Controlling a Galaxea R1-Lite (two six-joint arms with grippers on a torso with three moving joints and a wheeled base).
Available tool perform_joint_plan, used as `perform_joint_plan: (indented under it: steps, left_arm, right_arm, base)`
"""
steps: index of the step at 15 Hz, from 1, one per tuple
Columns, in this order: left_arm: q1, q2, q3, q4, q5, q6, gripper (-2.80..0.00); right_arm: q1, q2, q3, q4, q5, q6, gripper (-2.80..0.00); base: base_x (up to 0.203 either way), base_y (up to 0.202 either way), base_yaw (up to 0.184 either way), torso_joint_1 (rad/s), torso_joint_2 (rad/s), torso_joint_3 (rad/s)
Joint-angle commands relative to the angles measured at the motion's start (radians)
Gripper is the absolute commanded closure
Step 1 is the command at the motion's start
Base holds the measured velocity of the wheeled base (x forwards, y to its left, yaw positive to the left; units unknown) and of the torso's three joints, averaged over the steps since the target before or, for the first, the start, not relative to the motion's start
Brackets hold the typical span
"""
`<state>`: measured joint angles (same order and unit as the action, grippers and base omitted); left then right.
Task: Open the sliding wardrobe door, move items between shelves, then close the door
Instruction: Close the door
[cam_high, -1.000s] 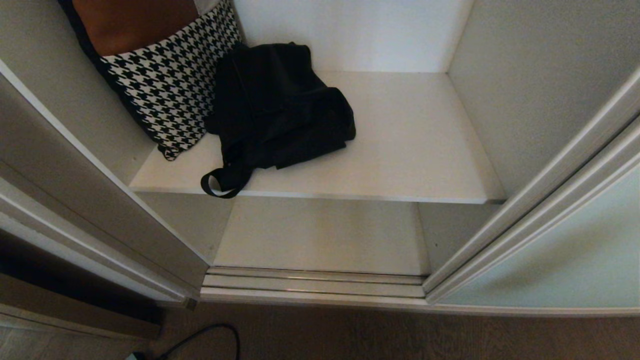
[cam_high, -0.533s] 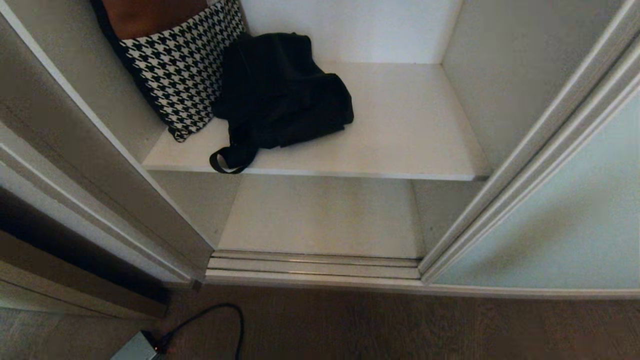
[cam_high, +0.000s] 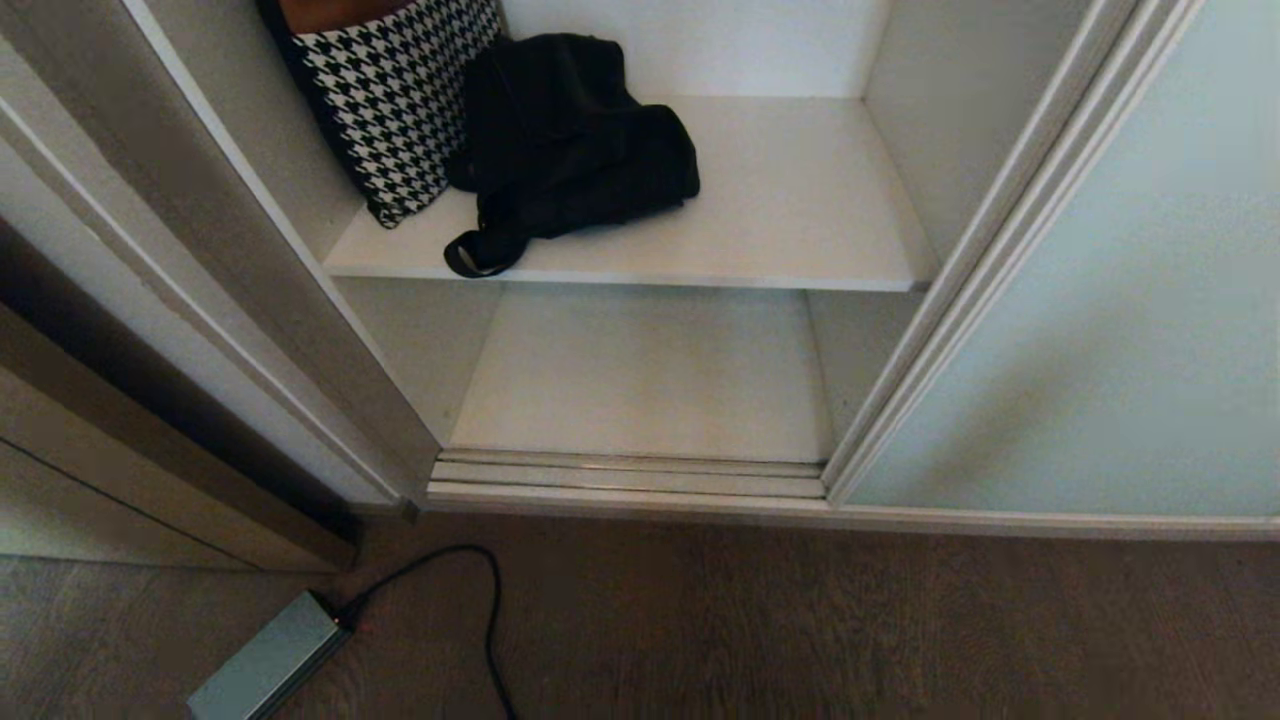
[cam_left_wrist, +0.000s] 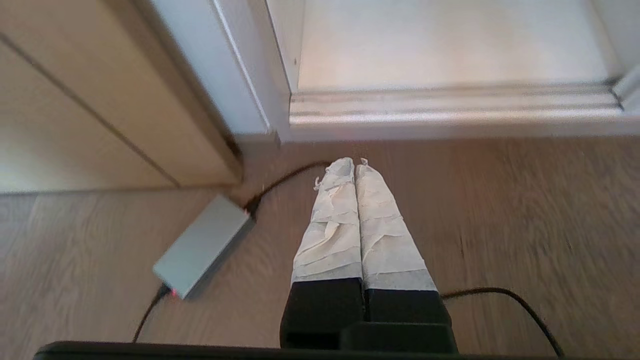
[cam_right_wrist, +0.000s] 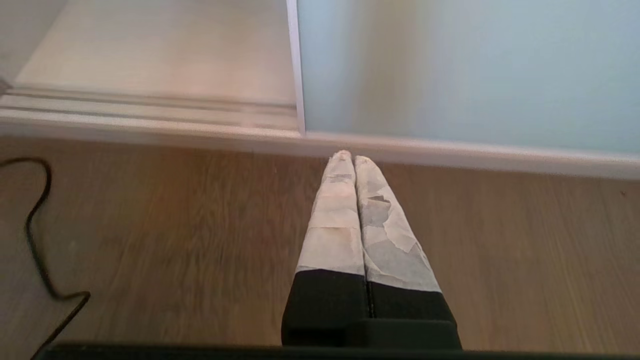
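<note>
My left gripper (cam_left_wrist: 354, 161) had two long tapered fingers (cam_left_wrist: 334, 220) wrapped in creased off-white tape over black bases. Right gripper (cam_right_wrist: 348, 155) matched, but its tape was torn and peeling in patches.

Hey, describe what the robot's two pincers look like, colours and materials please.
Both look alike. The left pincer and the right pincer each have two long tapering fingers wrapped in wrinkled off-white tape, torn in patches on the right one, rising from black blocky bases. No markings or cables on them are visible.

home bedroom, sliding wardrobe door (cam_high: 1100, 300), shelves (cam_high: 800, 200), wood floor (cam_high: 800, 620)
</note>
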<state>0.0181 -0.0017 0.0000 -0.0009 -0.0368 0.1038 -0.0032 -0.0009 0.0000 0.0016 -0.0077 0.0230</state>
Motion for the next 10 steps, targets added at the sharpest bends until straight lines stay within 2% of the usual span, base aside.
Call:
perform_joint_plan:
  steps: [1,2,5,10]
  left_arm:
    - [0.0,0.005,0.0,-0.001,0.0,-0.002,0.0]
    - [0.0,0.004,0.0,-0.001,0.0,-0.006,0.0]
    - [0.0,0.005,0.0,0.002,0.0,-0.001,0.0]
    - [0.0,0.004,0.0,-0.002,0.006,-0.042,0.0]
  right_arm:
    - [0.0,-0.001,0.002,0.0,0.0,0.0,0.0]
    - [0.0,-0.001,0.002,0.0,0.0,0.0,0.0]
    - [0.0,-0.001,0.002,0.0,0.0,0.0,0.0]
    - [0.0,-0.001,0.002,0.0,0.0,0.0,0.0]
  base:
    - [-0.195,0.0,-0.001,0.002,0.0,0.011]
    - [-0.169,0.0,-0.002,0.007,0.01,0.004]
    - [0.0,0.0,0.0,0.009,0.0,0.001]
    - [0.0,0.0,0.0,0.0,0.0,0.0]
